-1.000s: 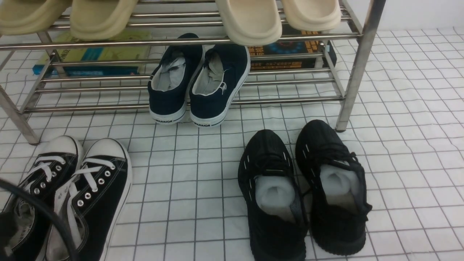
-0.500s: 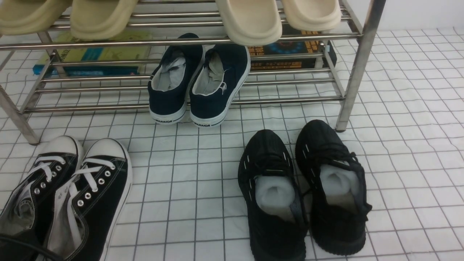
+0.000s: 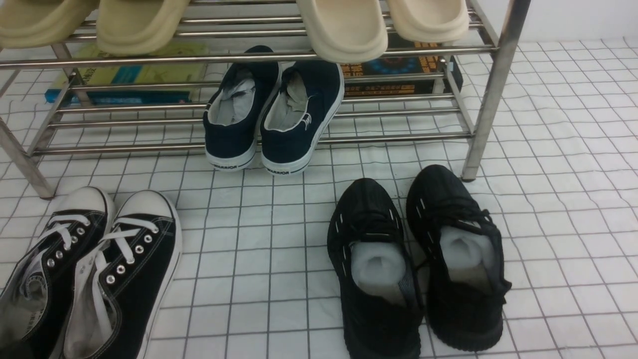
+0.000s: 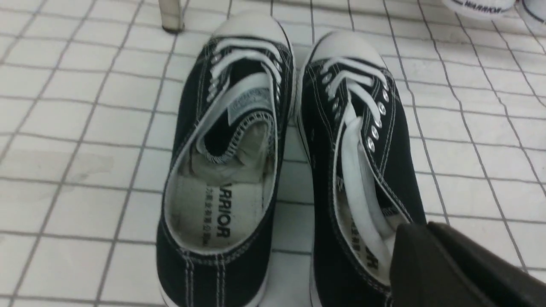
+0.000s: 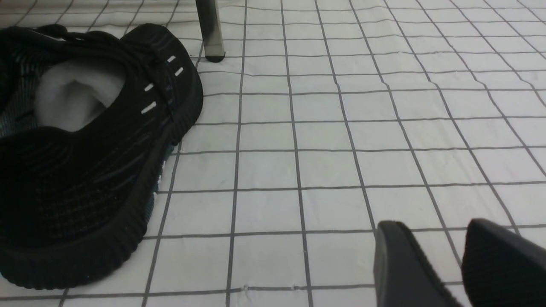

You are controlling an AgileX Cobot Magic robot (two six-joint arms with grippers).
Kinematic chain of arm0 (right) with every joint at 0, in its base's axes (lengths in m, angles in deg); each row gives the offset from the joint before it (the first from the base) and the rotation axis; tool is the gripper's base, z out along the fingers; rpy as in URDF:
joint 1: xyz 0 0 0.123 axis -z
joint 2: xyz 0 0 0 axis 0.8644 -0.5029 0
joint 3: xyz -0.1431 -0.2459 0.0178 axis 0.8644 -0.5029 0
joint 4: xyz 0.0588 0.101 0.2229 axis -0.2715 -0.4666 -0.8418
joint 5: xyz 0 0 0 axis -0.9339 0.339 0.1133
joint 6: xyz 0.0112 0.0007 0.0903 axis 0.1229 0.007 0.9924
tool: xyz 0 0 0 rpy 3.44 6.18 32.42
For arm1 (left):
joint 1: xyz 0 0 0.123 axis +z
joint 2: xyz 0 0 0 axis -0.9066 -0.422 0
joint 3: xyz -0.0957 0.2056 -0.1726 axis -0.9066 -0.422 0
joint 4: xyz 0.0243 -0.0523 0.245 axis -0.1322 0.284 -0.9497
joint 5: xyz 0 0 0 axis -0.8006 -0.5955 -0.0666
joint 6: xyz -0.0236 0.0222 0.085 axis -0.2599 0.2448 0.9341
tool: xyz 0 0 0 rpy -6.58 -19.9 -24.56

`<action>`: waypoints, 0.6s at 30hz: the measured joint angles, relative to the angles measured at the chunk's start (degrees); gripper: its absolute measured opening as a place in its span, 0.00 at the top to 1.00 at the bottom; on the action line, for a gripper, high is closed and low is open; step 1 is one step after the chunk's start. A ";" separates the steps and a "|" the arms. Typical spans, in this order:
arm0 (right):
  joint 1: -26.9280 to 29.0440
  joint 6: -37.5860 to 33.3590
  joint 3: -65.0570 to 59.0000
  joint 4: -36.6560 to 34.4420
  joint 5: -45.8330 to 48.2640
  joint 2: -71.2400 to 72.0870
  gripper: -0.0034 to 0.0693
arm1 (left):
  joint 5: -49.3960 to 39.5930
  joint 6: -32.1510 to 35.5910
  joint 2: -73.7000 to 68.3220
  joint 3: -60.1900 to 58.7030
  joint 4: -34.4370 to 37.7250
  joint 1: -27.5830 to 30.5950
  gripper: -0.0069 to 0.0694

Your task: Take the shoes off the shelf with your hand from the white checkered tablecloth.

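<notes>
On white checkered tablecloth (image 3: 279, 249), front-left of chrome shelf (image 3: 491, 89): black canvas sneakers (image 4: 281, 149) side by side, toes toward shelf leg. Left gripper (image 4: 460, 268) above heel of one sneaker, one dark mass, fingers' state cannot tell. Right gripper (image 5: 463, 264) low over bare cloth, fingers apart, empty, beside black knit sneakers (image 3: 413, 259). Navy WARRIOR slip-ons (image 3: 271, 114) on lower tier; beige slides (image 3: 344, 30) on upper.

black canvas shoes (image 3: 94, 269), side by side, tablecloth (image 3: 259, 239)
</notes>
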 joint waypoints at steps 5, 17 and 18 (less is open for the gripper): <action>0.00 0.00 0.00 0.00 0.00 0.00 0.62 | 2.20 0.00 3.30 -3.47 -3.93 0.00 0.85; 0.00 0.00 0.00 0.00 0.00 0.00 0.62 | 7.62 0.00 5.71 -9.80 -4.66 0.00 0.84; 0.00 0.00 0.00 0.00 0.00 0.00 0.62 | 7.62 0.00 5.71 -9.80 -4.66 0.00 0.84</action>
